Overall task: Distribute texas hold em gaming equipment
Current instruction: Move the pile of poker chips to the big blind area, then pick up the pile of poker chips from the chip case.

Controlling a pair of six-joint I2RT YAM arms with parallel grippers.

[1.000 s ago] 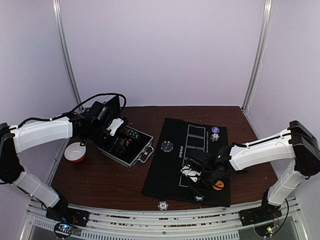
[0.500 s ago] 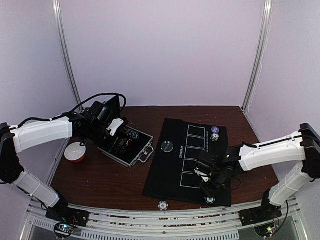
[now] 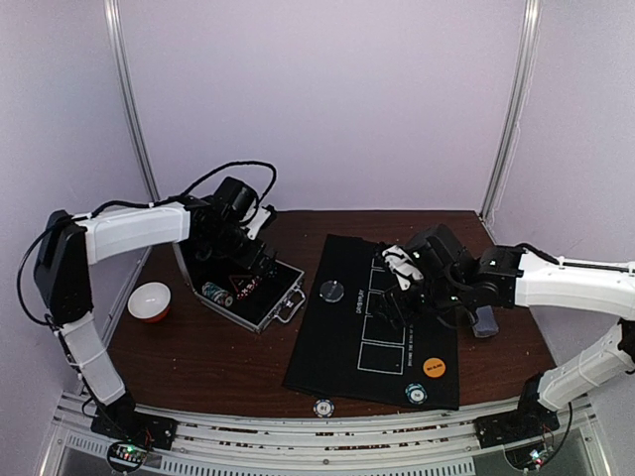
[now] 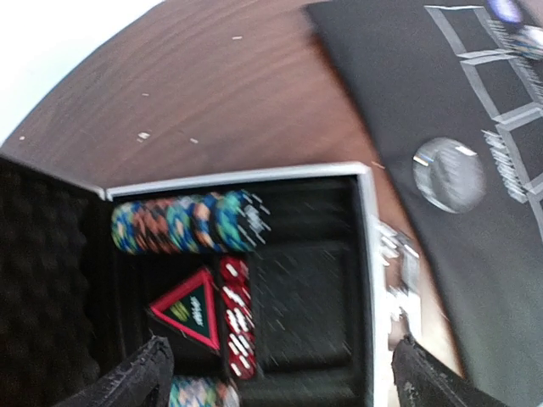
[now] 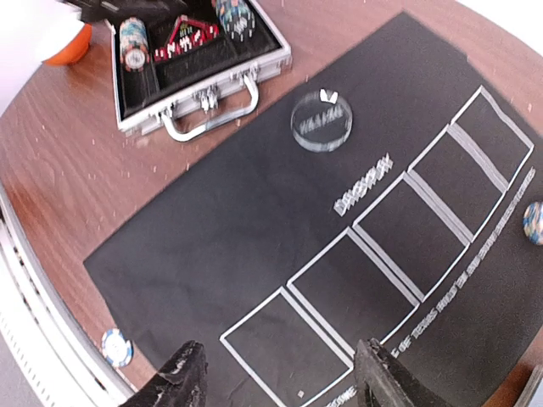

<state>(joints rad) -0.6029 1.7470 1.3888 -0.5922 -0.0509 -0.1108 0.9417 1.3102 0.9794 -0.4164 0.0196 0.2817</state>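
Lying on edge in the case (image 4: pixel 246 174), striped chips (image 4: pixel 178 225) (teal, orange).

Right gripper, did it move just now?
Yes. The right gripper went toward the back of the black mat, away from the orange disc.

**Both arms extended, both grippers empty with jaws parted.**
The left arm (image 3: pixel 134 223) rose from its base to a raised elbow at the far left, with the forearm running rightward, near level. The left gripper (image 4: pixel 276 386) pointed down, its fingers (image 4: pixel 140 381) spread wide with nothing between them. The right arm (image 3: pixel 571 283) reached leftward from the right edge. The right gripper (image 5: pixel 280 381) angled down, its fingers (image 5: pixel 182 381) apart and holding nothing.
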